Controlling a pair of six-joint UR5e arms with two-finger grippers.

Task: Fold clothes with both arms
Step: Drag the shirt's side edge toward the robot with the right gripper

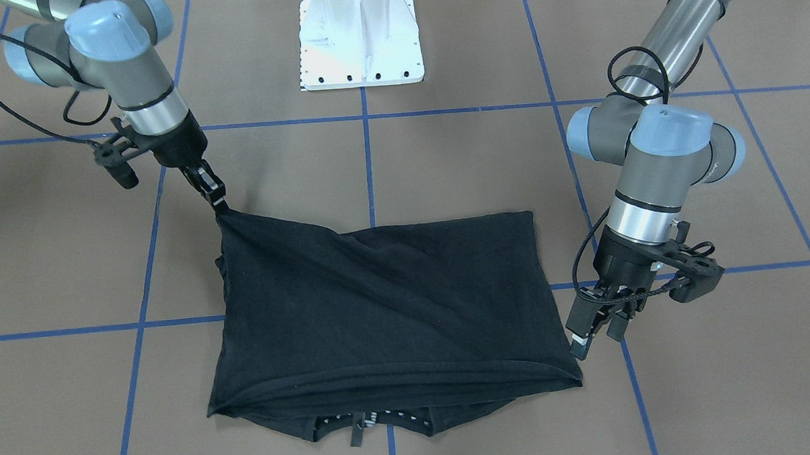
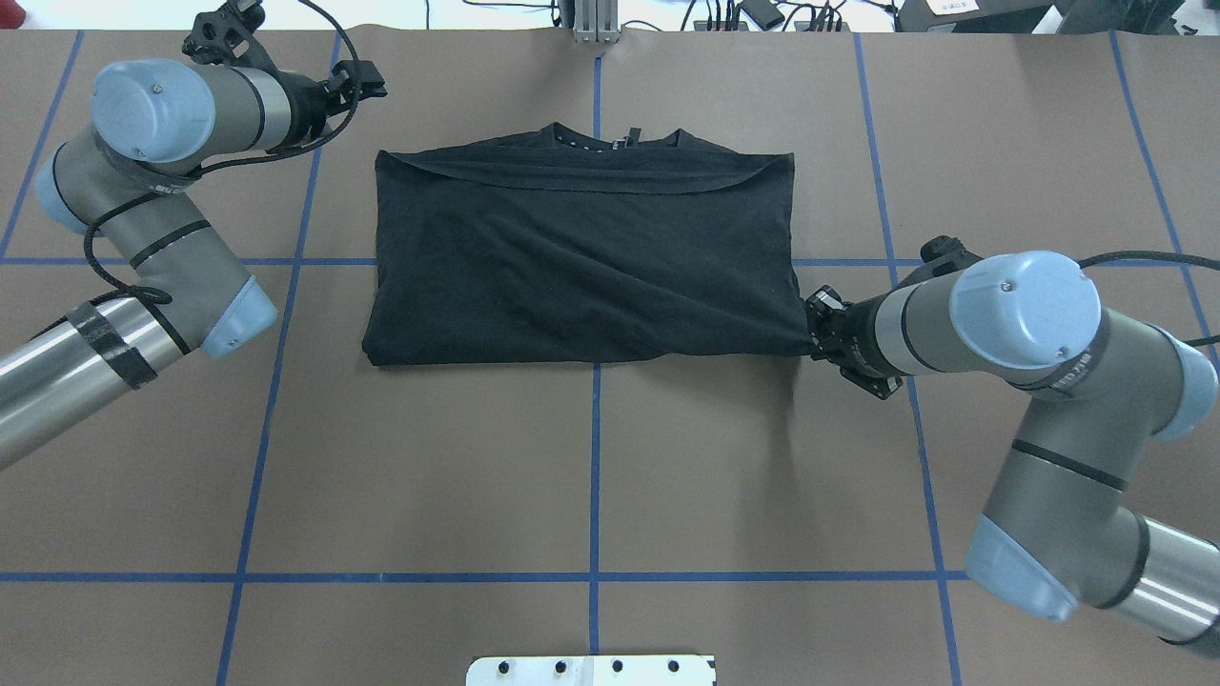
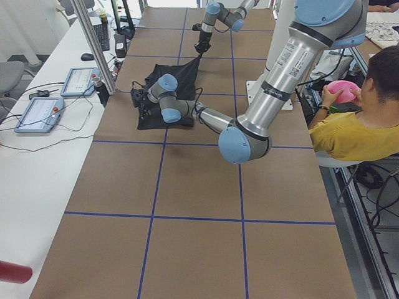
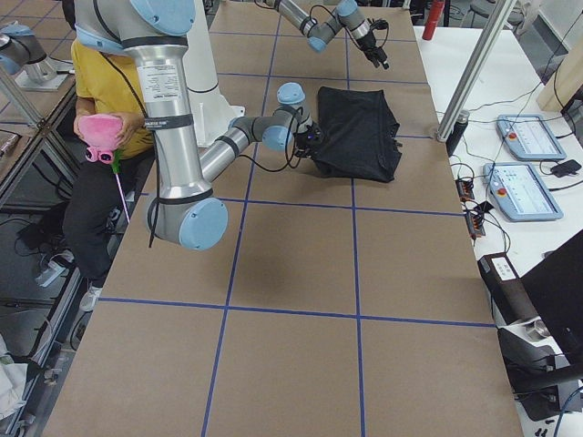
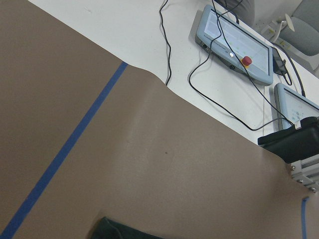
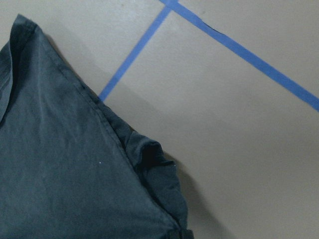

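The black T-shirt (image 1: 382, 306) lies folded into a rough rectangle on the brown table, its collar (image 2: 610, 143) at the edge far from the robot. Its graphic is mostly hidden. My right gripper (image 1: 219, 202) is shut on the shirt's corner nearest the robot and lifts it slightly, so the cloth pulls into a taut ridge; this also shows in the overhead view (image 2: 812, 335). My left gripper (image 1: 598, 334) is open and empty, just beside the shirt's far corner (image 1: 572, 379), not touching it. The left wrist view shows only a sliver of the shirt (image 5: 117, 230).
The white pedestal base (image 1: 360, 40) stands at the robot's side of the table. Blue tape lines (image 2: 596, 476) grid the brown paper. Teach pendants (image 5: 234, 45) and cables lie on the white bench beyond the far edge. A seated person in yellow (image 3: 355, 137) is behind the robot.
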